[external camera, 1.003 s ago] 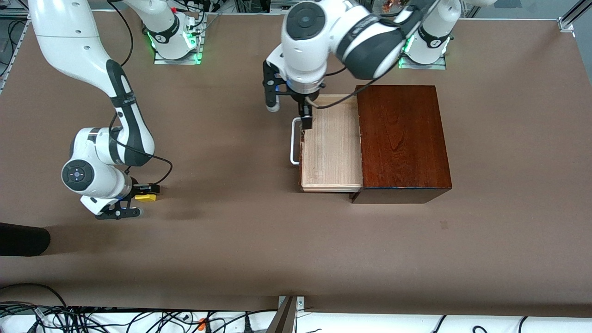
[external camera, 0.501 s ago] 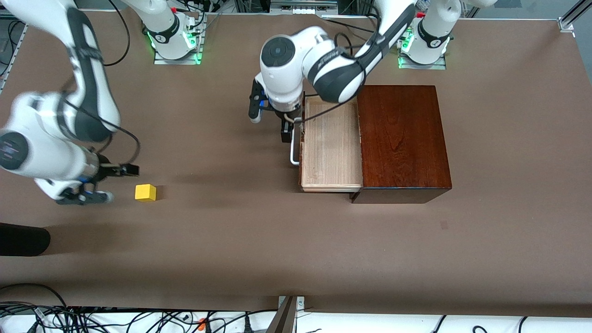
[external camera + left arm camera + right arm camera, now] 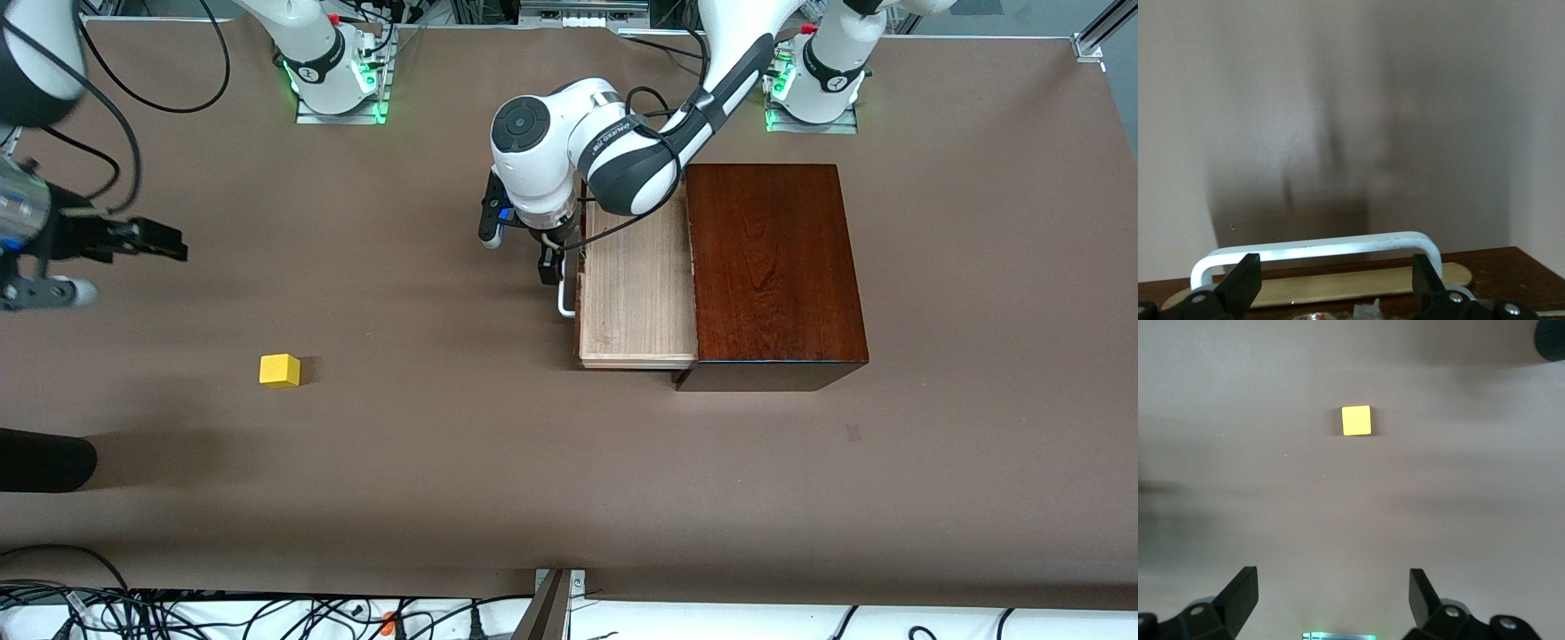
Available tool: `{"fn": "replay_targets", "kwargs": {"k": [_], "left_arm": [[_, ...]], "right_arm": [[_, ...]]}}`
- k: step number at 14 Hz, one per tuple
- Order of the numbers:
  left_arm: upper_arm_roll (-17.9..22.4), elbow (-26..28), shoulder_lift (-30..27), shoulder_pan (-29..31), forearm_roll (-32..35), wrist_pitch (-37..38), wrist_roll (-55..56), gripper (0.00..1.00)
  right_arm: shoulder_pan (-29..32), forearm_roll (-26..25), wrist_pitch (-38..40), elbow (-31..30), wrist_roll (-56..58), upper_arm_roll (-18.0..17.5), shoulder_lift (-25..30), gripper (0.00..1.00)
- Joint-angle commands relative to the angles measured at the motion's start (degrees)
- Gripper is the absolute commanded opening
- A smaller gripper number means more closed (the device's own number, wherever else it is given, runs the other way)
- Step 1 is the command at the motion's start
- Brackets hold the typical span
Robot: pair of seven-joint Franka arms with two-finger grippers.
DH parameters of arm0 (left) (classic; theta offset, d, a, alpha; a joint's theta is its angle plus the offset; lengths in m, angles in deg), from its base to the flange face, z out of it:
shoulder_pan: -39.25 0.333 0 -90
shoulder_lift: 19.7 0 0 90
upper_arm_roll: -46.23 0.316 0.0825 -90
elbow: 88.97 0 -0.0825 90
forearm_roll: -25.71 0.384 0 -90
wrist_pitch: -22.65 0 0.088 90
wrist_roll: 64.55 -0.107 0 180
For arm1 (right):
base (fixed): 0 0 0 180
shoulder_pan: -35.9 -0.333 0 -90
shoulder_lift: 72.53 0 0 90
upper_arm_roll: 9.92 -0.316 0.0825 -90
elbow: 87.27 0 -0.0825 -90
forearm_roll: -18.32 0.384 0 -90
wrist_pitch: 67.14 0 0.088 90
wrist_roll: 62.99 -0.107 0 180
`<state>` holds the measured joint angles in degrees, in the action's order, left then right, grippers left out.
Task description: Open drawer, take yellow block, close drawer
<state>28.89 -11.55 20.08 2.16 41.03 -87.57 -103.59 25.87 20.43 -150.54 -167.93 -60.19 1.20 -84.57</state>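
The front view looks steeply down from high across the table (image 3: pixel 444 498), facing both arm bases along its top edge and taking in the whole tabletop. The left wrist view sits close above the drawer (image 3: pixel 1511 273) front, looking past its white handle (image 3: pixel 1318 248) to bare table. The right wrist view hangs high over the table, looking down on the yellow block (image 3: pixel 1356 420), which the front view shares (image 3: pixel 279 370).

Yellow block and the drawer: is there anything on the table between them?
Nothing: the front view shows only bare brown table between the yellow block and the drawer.
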Motion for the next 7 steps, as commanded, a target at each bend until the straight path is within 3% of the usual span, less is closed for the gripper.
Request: {"fn": "replay_targets", "kwargs": {"k": [1, 3, 5, 7], "left_arm": [[0.6, -1.9, 1.8, -0.7, 2.1, 0.7, -0.9, 1.00], [0.6, -2.0, 1.6, -0.6, 2.0, 0.9, -0.6, 1.00], [0.6, -2.0, 1.6, -0.6, 2.1, 1.2, -0.3, 1.00], [0.8, -1.7, 1.4, -0.4, 2.2, 2.2, 0.2, 1.00]], "right_arm": [[0.6, -0.3, 0.3, -1.6, 0.5, -0.5, 1.5, 1.00], [2.2, -0.4, -4.6, -8.0, 0.4, -2.8, 5.6, 1.00], [9.8, -0.4, -8.9, -13.5, 0.5, -9.4, 9.6, 1.00], [11.9, -0.5, -7.7, -13.6, 0.6, -10.8, 10.5, 1.00]]}}
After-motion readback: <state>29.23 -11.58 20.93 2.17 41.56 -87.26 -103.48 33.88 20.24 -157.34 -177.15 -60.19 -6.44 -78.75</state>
